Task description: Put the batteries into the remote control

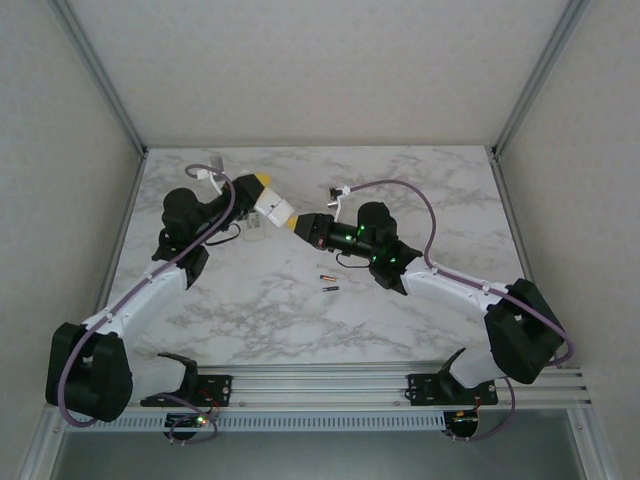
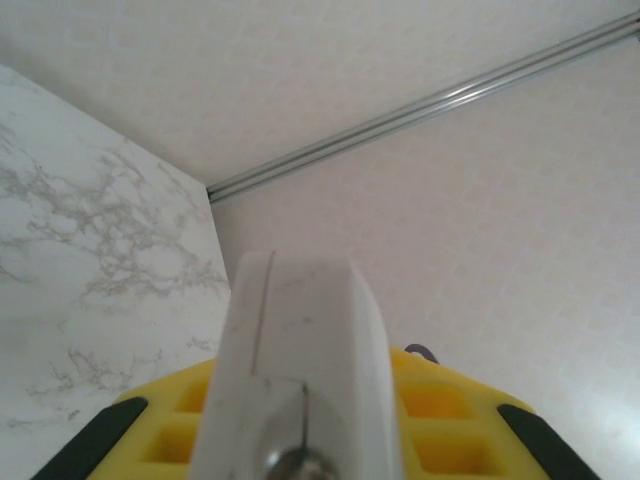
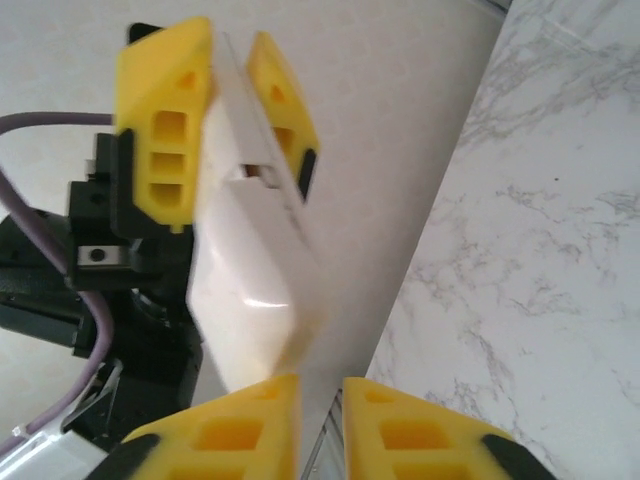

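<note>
Two batteries (image 1: 327,277) lie on the tabletop (image 1: 250,310); left jaws clamp the remote (image 1: 272,208), so the near-closed, empty right jaws should probably nudge its end gently.

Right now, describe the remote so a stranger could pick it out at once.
Look above the middle of the marble table. The remote is the white slab held off the surface, clamped in the yellow-fingered left gripper. The batteries lying on the table nearby are tiny and dark, whereas the remote is broad and white.
</note>
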{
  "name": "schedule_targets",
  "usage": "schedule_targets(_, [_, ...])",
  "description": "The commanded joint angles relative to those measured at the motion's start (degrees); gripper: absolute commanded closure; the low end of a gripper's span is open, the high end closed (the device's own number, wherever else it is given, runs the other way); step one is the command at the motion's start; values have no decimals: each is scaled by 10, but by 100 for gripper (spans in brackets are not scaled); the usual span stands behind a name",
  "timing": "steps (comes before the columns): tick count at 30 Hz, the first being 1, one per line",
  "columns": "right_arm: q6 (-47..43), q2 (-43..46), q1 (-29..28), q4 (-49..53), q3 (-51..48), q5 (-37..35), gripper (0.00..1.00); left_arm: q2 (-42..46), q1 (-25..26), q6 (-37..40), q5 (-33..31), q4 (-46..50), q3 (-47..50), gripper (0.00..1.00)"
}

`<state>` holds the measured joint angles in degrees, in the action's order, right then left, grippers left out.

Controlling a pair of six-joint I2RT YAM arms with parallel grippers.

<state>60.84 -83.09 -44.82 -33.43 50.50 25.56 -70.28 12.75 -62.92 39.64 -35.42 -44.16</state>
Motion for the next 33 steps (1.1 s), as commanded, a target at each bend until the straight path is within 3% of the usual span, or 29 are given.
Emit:
schedule_targets(1, [-9,-9,2,-8,0,7,85,3,0,-10,-3,-52,-12,100])
schedule_targets(4, [-7,-9,2,-6,3,3,80,1,-1,-3,-6,-44,-11,100])
schedule_targets(7, [10,-14,3,-13,8,7,60,-2,0,3,-8,-38,-13,100])
schedule_targets(11, [26,-20,3,-57,7,20,54,-6,-1,5,-12,-35,-15,100])
schedule_targets(18, [51,-30,3,-138,9,24,55,-10,-1,4,-10,-38,-14,100])
schedule_targets(26, [58,-44,3,-120,28,17,51,-9,-1,7,-9,-34,-14,100])
schedule_targets(33, [58,-46,3,-108,26,17,67,-6,-2,14,-10,-25,-15,100])
